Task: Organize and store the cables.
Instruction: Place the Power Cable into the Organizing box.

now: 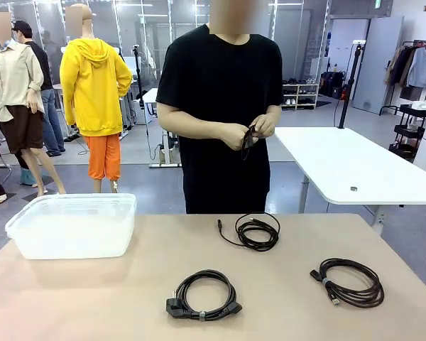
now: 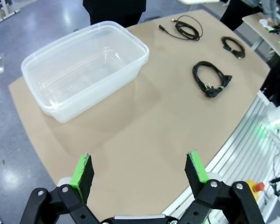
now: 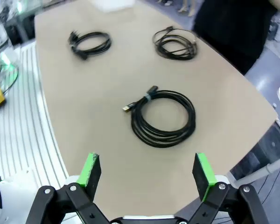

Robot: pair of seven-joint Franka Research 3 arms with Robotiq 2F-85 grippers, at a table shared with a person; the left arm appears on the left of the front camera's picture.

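Bright, even overhead light fills all 3 views. Shadows on the table (image 1: 92, 298) are faint and soft, the darkest beside the clear bin (image 2: 91, 95). White glare patches sit on the floor (image 2: 67, 14). Both wrist views bow straight edges near their borders; the cables (image 3: 158, 140) look sharp, far corners soft.

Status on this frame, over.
Left gripper and right gripper open, empty. Three coiled black cables on tan table, clear plastic bin empty. Person's hands working a small dark item.

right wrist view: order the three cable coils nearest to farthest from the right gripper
1. coil with the gold-tipped plug, mid-table, just ahead of the right gripper
2-3. thick-plug coil at upper left and loose coil by the person: too close to call
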